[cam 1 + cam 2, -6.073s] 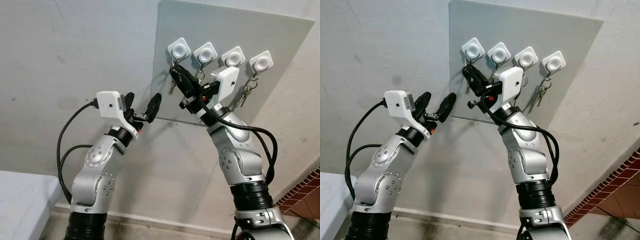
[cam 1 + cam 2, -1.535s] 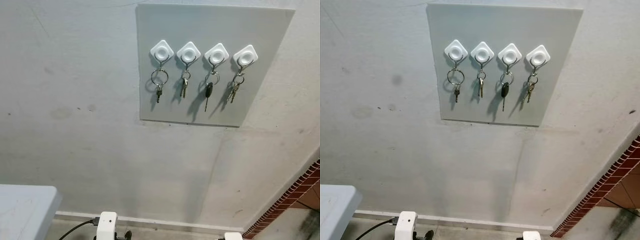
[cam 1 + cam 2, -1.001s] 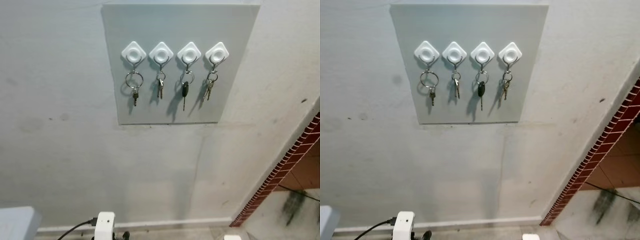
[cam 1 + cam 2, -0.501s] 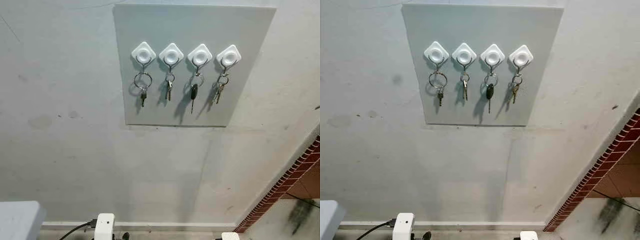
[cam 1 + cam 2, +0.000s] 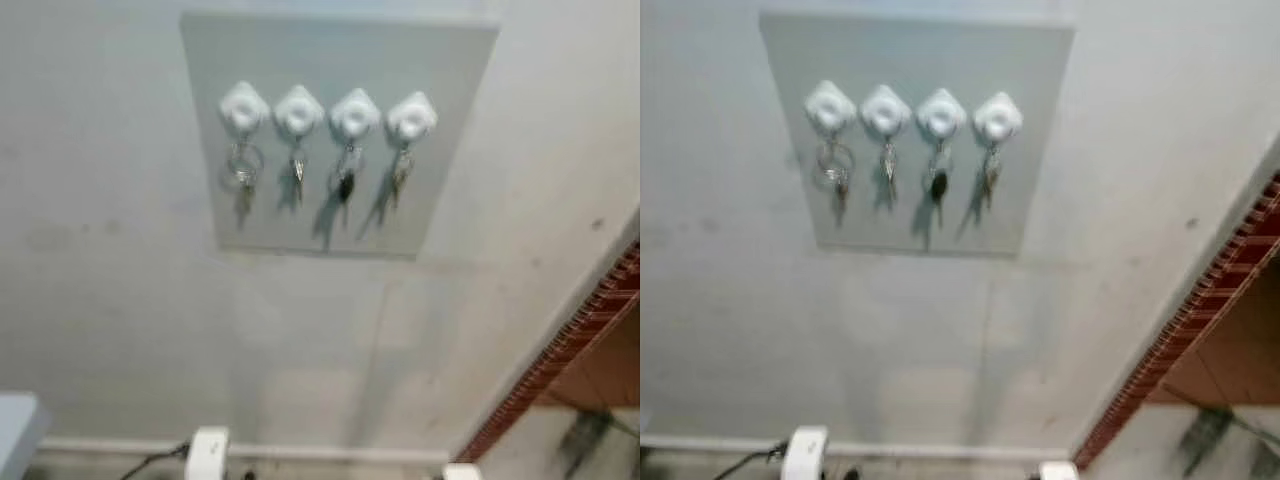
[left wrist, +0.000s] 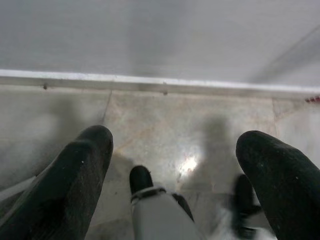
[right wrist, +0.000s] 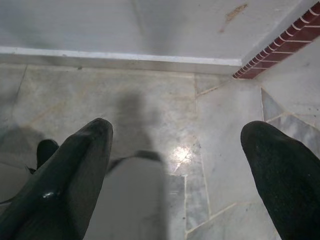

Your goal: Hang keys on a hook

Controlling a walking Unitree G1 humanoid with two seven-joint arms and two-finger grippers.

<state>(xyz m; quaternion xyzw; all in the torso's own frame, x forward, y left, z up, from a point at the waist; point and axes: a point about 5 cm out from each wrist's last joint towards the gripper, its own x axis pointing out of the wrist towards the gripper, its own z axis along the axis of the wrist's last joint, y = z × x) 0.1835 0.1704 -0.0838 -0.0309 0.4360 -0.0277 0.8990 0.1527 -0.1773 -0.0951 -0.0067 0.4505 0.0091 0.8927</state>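
A grey board (image 5: 450, 130) on the wall carries four white diamond hooks (image 5: 299, 110) in a row, and each holds keys. A large ring with a key (image 5: 243, 168) hangs from the leftmost, a black-headed key (image 5: 346, 186) from the third, a small bunch (image 5: 400, 172) from the rightmost. The eye views are blurred. My left gripper (image 6: 175, 145) is open and empty, hanging low over the floor. My right gripper (image 7: 177, 145) is open too, with nothing between its fingers. Both white wrist housings (image 5: 207, 455) peek in at the bottom edge, far below the board.
A red brick edge (image 5: 570, 350) runs diagonally at the lower right. A white skirting board (image 5: 330, 452) lines the foot of the wall above a tiled floor (image 7: 210, 150). A grey table corner (image 5: 15, 425) sits at the lower left.
Both arms have come down from the board since the oldest frames, leaving keys on every hook. Over the last second the camera has shifted and blurred.
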